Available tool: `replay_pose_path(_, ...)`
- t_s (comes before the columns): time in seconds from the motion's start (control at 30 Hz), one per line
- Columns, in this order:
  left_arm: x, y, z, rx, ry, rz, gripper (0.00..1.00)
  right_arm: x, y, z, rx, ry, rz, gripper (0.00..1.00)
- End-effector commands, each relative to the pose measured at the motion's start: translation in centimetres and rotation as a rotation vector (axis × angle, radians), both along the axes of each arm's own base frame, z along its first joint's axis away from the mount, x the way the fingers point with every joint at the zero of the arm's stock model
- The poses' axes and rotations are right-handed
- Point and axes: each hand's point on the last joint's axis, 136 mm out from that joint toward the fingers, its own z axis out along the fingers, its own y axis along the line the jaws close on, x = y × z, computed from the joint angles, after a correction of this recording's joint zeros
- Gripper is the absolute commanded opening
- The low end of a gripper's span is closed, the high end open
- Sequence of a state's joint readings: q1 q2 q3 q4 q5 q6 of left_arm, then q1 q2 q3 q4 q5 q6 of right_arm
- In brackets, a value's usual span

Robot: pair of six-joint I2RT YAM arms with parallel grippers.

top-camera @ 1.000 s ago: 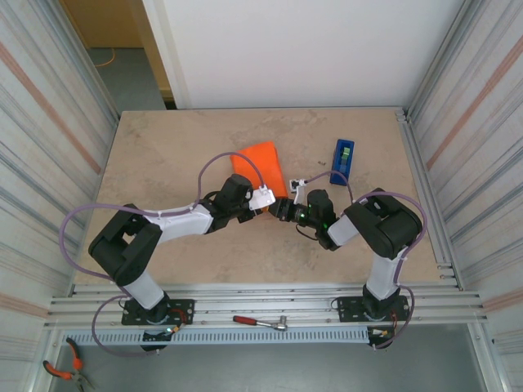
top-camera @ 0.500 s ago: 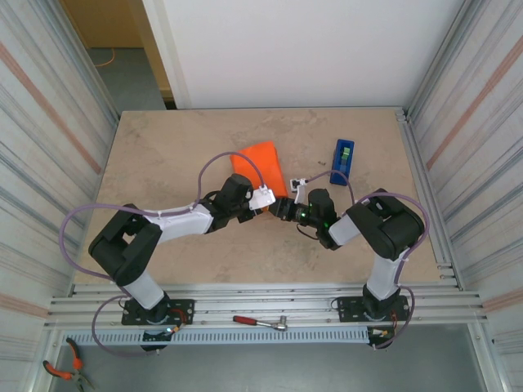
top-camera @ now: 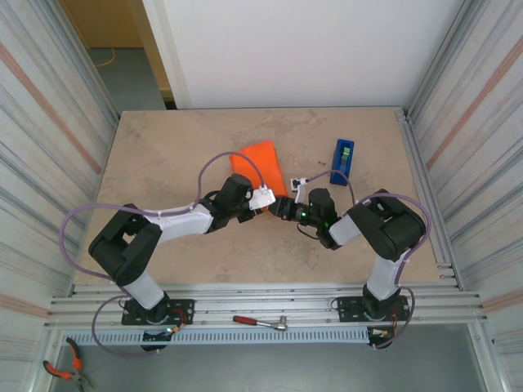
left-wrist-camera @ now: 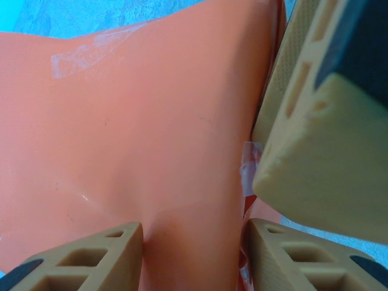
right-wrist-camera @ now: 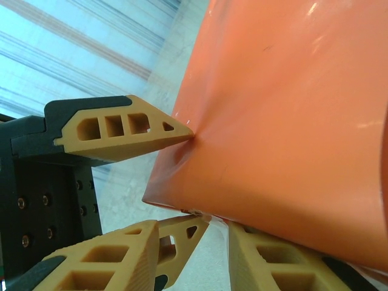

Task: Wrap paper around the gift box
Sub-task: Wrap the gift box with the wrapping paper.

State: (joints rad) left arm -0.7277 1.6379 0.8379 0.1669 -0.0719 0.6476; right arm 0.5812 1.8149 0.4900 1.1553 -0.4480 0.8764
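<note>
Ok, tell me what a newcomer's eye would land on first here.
The bright orange paper, folded into a bundle in the middle of the table, stands out first. The left tool and right tool meet tip to tip at its near edge, with the left tool's fingers flanking a fold. A blue tape dispenser sits to its right.

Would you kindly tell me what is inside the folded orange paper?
The paper is folded into a closed orange bundle, with a clear tape patch on its outer face. Its contents are wholly covered, so I cannot confirm that the gift box is inside.
</note>
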Motion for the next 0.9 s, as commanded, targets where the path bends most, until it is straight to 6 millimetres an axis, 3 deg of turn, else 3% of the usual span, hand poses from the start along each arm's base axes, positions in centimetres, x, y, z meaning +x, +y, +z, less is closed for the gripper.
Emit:
replay_pose_path(0.0, -0.64, 0.36, -0.96, 0.037, 0.05, -0.001, 0.48, 0.26, -0.54, 0.87, 0.014, -0.014, -0.021, 0.35)
replay_pose_path(0.87, -0.69, 0.39, -0.98, 0.038, 0.049, 0.0, 0.48, -0.42, -1.3, 1.27, 0.031, -0.009, -0.025, 0.34)
